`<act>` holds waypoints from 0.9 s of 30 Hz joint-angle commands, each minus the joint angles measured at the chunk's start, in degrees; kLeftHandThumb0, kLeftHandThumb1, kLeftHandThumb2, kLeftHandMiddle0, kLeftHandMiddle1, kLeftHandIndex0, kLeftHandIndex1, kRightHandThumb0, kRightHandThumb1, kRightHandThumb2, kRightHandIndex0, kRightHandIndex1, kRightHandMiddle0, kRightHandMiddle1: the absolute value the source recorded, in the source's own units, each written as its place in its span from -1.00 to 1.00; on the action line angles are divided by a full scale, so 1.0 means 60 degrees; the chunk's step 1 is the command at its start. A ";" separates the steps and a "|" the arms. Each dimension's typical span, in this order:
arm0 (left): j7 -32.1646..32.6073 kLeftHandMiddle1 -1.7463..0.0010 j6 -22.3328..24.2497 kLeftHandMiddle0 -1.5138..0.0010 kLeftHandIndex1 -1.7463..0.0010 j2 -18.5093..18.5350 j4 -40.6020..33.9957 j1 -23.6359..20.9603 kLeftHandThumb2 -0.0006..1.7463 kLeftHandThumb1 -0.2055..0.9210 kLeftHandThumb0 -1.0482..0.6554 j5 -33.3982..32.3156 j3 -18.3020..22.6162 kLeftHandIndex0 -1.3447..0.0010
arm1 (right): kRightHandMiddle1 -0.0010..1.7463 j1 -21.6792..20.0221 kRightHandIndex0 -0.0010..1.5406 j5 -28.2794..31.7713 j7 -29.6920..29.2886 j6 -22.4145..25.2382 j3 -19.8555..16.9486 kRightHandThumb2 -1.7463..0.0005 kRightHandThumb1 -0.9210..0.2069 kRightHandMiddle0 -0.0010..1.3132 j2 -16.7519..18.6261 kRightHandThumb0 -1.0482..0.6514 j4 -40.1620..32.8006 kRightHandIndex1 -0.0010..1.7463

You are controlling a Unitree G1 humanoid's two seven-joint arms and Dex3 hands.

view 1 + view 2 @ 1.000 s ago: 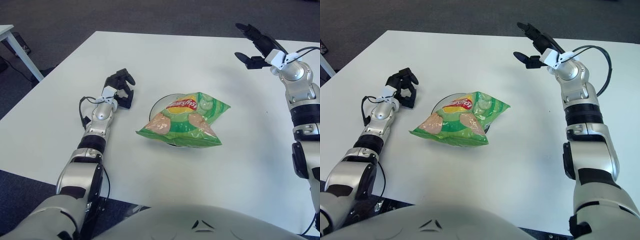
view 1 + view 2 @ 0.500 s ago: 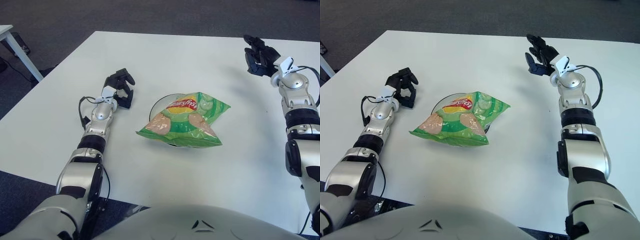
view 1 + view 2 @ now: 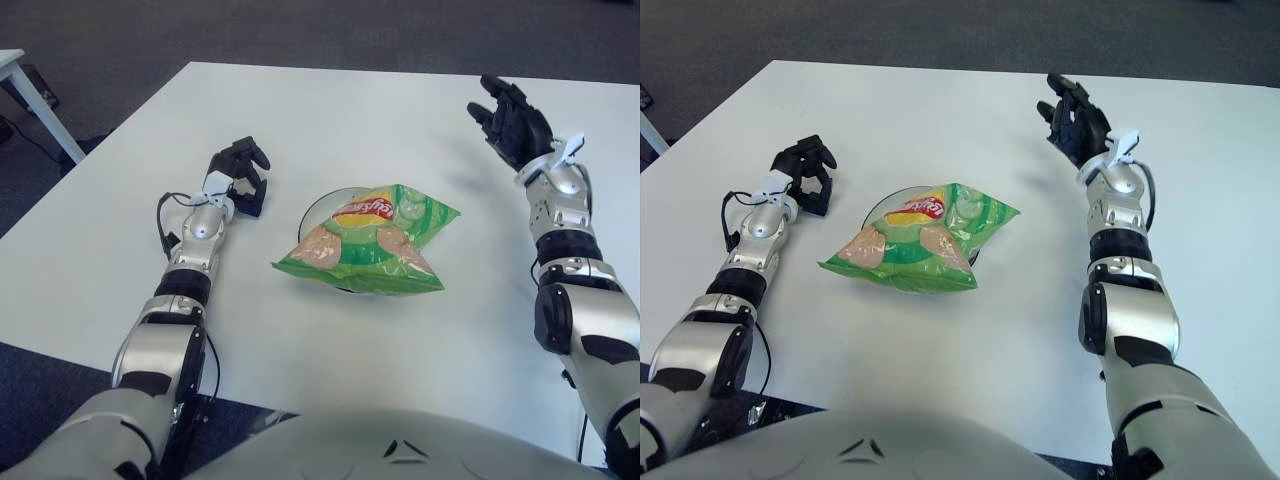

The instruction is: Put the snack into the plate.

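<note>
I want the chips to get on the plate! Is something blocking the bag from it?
Nothing visible does. The green crinkly chip bag already lies on the round white plate, covering most of it. Both the left hand and right hand hold nothing.

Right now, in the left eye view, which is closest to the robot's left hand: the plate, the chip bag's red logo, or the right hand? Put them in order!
From the left hand:
1. Plate, its rim peeking out just right of the hand.
2. Red logo on the snack bag, further right.
3. Right hand, far across the table, open.
</note>
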 commanded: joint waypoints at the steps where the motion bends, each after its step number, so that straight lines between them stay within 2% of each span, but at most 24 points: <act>1: -0.0015 -1.00 0.0027 -0.16 -0.97 -0.0566 0.0652 0.1267 1.00 -0.76 0.22 -0.0041 -0.0087 -0.06 | -0.28 0.0181 -0.80 0.0333 -0.0050 0.0009 -0.0249 0.12 -1.00 -1.00 0.0367 -0.62 0.0158 -0.68; 6: 0.0004 -1.00 0.0076 -0.16 -0.95 -0.0592 0.0630 0.1246 1.00 -0.77 0.22 -0.0026 -0.0083 -0.08 | -0.17 0.0649 -0.78 0.0236 -0.0461 -0.0020 -0.0208 0.14 -1.00 -1.00 0.0737 -0.63 -0.0175 -0.65; 11: -0.0242 -1.00 0.0224 -0.16 -0.95 -0.0679 0.0583 0.1210 1.00 -0.78 0.22 -0.0307 0.0064 -0.09 | -0.06 0.1252 -0.74 -0.0057 -0.1500 -0.0059 -0.0153 0.13 -1.00 -1.00 0.1185 -0.65 -0.0317 -0.57; 15: -0.0662 -1.00 0.0305 -0.16 -0.94 -0.0772 0.0568 0.1190 1.00 -0.78 0.22 -0.0726 0.0265 -0.09 | 0.21 0.1403 -0.71 -0.0276 -0.2306 -0.0082 -0.0156 0.15 -1.00 -1.00 0.1298 -0.62 -0.0208 -0.15; 17: -0.0799 -1.00 0.0302 -0.16 -0.94 -0.0815 0.0584 0.1179 1.00 -0.78 0.22 -0.0855 0.0344 -0.09 | 0.36 0.1462 -0.70 -0.0392 -0.2637 -0.0157 -0.0159 0.16 -1.00 -1.00 0.1312 -0.58 -0.0104 0.00; 18: -0.0883 -1.00 0.0313 -0.16 -0.94 -0.0834 0.0603 0.1165 1.00 -0.78 0.22 -0.0940 0.0388 -0.09 | 0.59 0.1508 -0.66 -0.0494 -0.2941 -0.0196 -0.0158 0.24 -1.00 -0.90 0.1321 -0.44 -0.0031 0.13; 19: -0.0939 -1.00 0.0324 -0.16 -0.94 -0.0846 0.0615 0.1155 1.00 -0.78 0.22 -0.0993 0.0418 -0.09 | 0.74 0.1538 -0.63 -0.0563 -0.3152 -0.0220 -0.0154 0.30 -1.00 -0.83 0.1327 -0.34 0.0012 0.26; 21: -0.1032 -1.00 0.0353 -0.16 -0.94 -0.0856 0.0622 0.1146 1.00 -0.78 0.22 -0.1068 0.0463 -0.10 | 0.87 0.1580 -0.61 -0.0680 -0.3534 -0.0257 -0.0147 0.35 -1.00 -0.77 0.1344 -0.26 0.0092 0.37; 24: -0.1193 -1.00 0.0408 -0.16 -0.93 -0.0882 0.0642 0.1108 1.00 -0.78 0.22 -0.1215 0.0543 -0.10 | 0.96 0.1628 -0.54 -0.0853 -0.4136 -0.0341 -0.0180 0.39 -1.00 -0.72 0.1355 -0.20 0.0319 0.59; 26: -0.1274 -1.00 0.0432 -0.16 -0.93 -0.0897 0.0638 0.1099 1.00 -0.78 0.22 -0.1287 0.0596 -0.10 | 0.98 0.1628 -0.48 -0.0894 -0.4354 -0.0346 -0.0173 0.36 -0.90 -0.73 0.1369 0.01 0.0385 0.59; 27: -0.1306 -1.00 0.0442 -0.16 -0.93 -0.0904 0.0636 0.1097 1.00 -0.78 0.22 -0.1316 0.0618 -0.10 | 0.98 0.1626 -0.45 -0.0908 -0.4440 -0.0340 -0.0171 0.33 -0.86 -0.73 0.1376 0.05 0.0405 0.60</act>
